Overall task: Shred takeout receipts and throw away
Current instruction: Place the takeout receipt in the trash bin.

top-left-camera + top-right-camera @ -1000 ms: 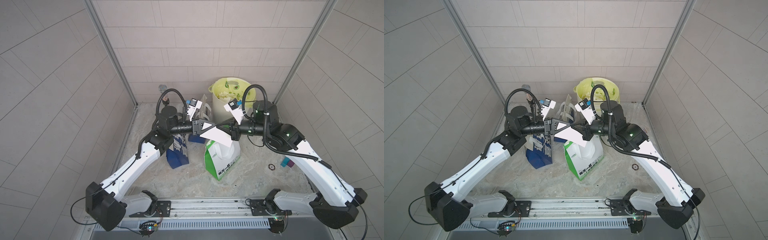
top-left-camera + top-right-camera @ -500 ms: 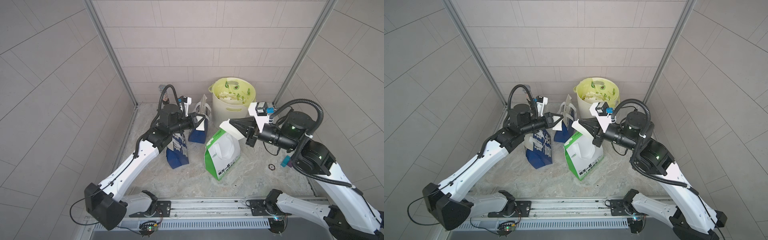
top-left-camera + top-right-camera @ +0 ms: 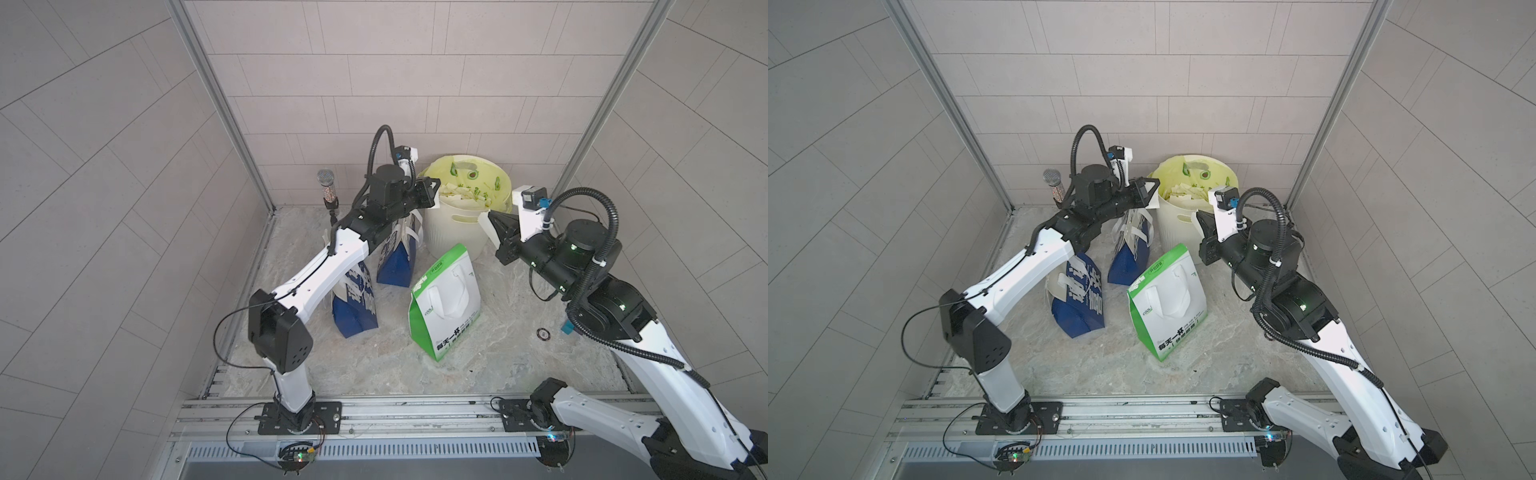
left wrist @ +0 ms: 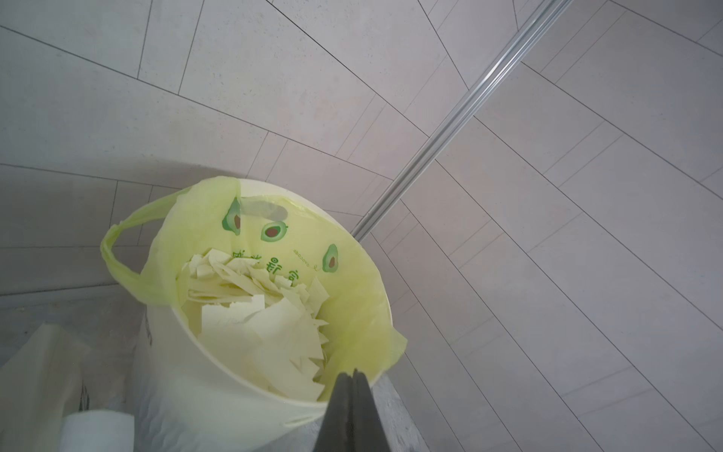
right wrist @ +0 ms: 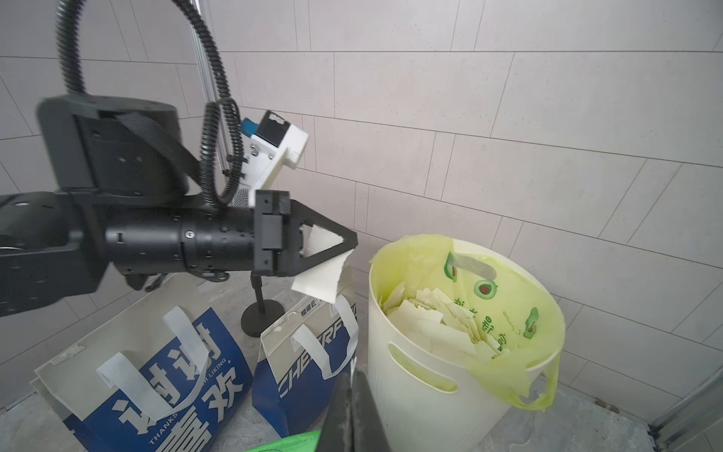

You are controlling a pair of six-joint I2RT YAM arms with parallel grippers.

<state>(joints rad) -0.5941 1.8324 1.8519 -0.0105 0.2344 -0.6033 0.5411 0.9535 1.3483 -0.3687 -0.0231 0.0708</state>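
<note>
Top views both show the left gripper (image 3: 437, 183) at the rim of the bin (image 3: 451, 237), and the right gripper (image 3: 491, 214) just beside it, pinching a white receipt strip (image 3: 484, 230). Left wrist view looks into the bin at heaped shreds (image 4: 254, 313), fingers (image 4: 367, 415) pressed together. Right wrist view shows a torn receipt piece (image 5: 322, 274) clamped in the left fingers, beside the bin's rim
</note>
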